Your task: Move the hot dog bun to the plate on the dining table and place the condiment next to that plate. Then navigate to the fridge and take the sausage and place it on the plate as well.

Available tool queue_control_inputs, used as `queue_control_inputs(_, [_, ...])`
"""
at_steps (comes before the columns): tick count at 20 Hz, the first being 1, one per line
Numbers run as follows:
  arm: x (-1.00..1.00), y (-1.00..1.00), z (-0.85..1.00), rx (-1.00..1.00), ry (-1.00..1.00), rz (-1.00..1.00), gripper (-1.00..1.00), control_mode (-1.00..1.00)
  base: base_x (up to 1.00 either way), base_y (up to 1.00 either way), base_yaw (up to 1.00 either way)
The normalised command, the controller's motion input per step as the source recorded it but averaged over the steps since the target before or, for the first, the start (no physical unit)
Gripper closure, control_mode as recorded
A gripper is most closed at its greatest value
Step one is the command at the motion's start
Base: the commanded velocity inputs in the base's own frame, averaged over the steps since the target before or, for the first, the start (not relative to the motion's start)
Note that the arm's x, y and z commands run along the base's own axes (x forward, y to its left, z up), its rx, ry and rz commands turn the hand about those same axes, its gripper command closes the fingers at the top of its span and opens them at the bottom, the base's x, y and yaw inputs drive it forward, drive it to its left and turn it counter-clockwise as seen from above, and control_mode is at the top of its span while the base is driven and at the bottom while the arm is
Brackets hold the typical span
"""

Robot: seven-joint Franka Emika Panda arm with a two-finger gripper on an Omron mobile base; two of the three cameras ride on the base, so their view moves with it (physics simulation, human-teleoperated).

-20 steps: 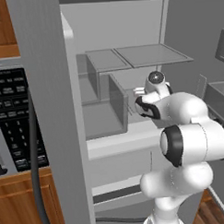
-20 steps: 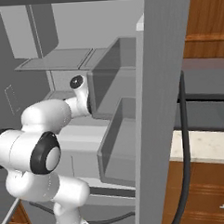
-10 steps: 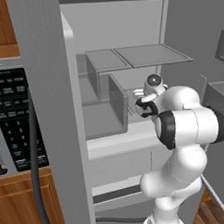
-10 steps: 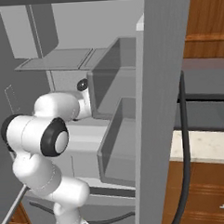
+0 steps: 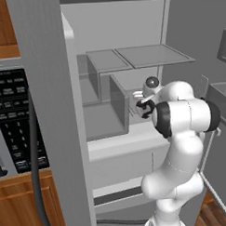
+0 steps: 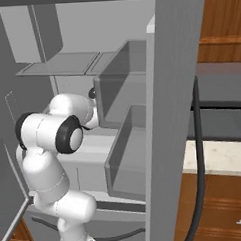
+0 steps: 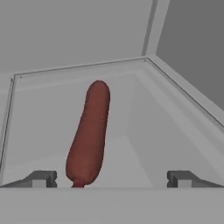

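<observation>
Fridge shelf: sausage between spread jaws, nearer left tip.

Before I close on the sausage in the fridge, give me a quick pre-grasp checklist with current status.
1. Gripper open: ok, fingertips stand wide apart.
2. Sausage between the fingertips: ok, though nearer the left one.
3. Sausage lying free on the fridge shelf: ok, nothing touches it.
4. Fingers down around the sausage: cannot tell; only its near end reaches the tips.
5. Grip across its length: ok, it points away from the hand.
6. Arm clear of the door bins: ok.
</observation>
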Motion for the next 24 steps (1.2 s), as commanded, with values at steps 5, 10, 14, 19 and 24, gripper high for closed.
queue_control_inputs(5, [0.37, 0.00, -0.23, 0.00, 0.02, 0.00, -1.00, -1.00, 0.00, 0.00, 0.00])
queue_control_inputs(10, [0.43, 0.00, -0.24, 0.00, 0.00, -0.01, -1.00, -1.00, 0.00, 0.00, 0.00])
queue_control_inputs(14, [0.42, 0.00, -0.30, 0.00, 0.01, -0.01, -1.00, -1.00, 0.00, 0.00, 0.00])
queue_control_inputs(19, [0.40, -0.02, -0.30, 0.00, 0.01, 0.00, -1.00, -1.00, 0.00, 0.00, 0.00])
queue_control_inputs(24, [0.16, -0.01, -0.33, 0.00, 0.00, 0.00, 1.00, -1.00, 0.00, 0.00, 0.00])
